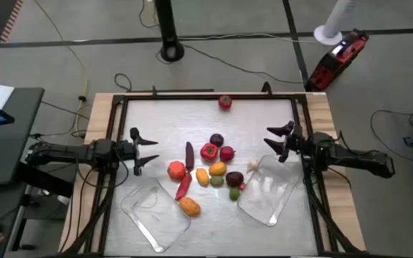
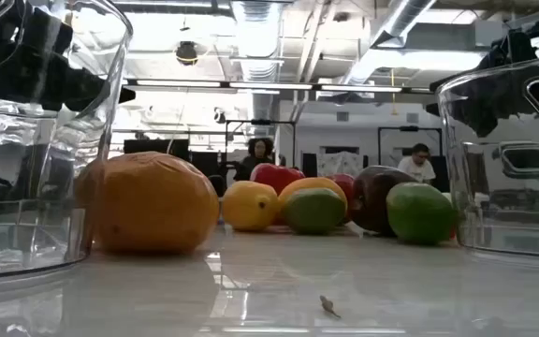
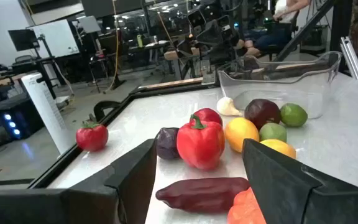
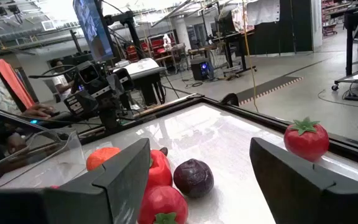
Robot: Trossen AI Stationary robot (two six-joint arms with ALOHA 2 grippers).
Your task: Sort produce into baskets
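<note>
The produce lies in a loose cluster at the table's middle [image 1: 206,168]: a red pepper [image 1: 209,151], a dark purple long piece [image 1: 189,153], orange, yellow and green pieces. One tomato [image 1: 225,102] sits alone near the far edge. An orange piece [image 1: 190,207] lies at the left clear basket's [image 1: 155,208] right rim. The right clear basket [image 1: 267,190] lies right of the cluster. My left gripper [image 1: 145,152] is open, left of the cluster. My right gripper [image 1: 277,142] is open, right of it, above the right basket's far end.
A raised dark frame [image 1: 206,97] runs round the table top. Bare table lies between the cluster and the far tomato. People sit in the room beyond the table in the low view [image 2: 260,154]. A small crumb [image 2: 327,303] lies near the front edge.
</note>
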